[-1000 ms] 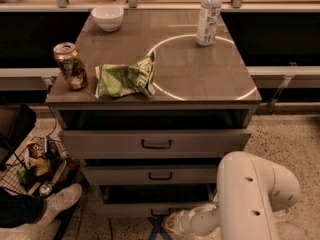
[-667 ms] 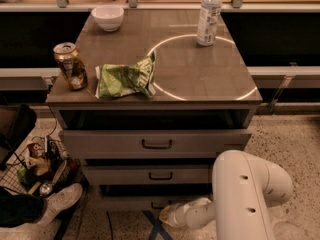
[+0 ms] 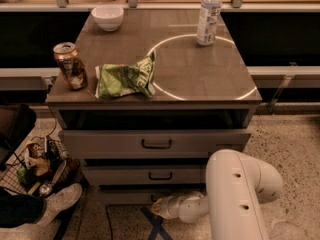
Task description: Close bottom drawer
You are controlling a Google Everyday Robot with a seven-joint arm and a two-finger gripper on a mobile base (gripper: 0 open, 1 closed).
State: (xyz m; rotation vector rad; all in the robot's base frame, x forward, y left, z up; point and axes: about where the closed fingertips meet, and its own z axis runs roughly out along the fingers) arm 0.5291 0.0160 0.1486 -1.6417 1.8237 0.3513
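Since a second ago the arm has swung left, bringing the gripper up to the bottom drawer, lowest under the table. Whether the gripper is apart or together, I cannot tell. The drawer is probably stiff and free-sliding, so press the front panel squarely at its middle.

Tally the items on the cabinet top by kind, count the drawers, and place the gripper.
Bowl: 1
Can: 1
Green bag: 1
Bottle: 1
Drawers: 3 (top drawer, middle drawer, bottom drawer)
Total: 7
Gripper: low, by the bottom drawer's front.
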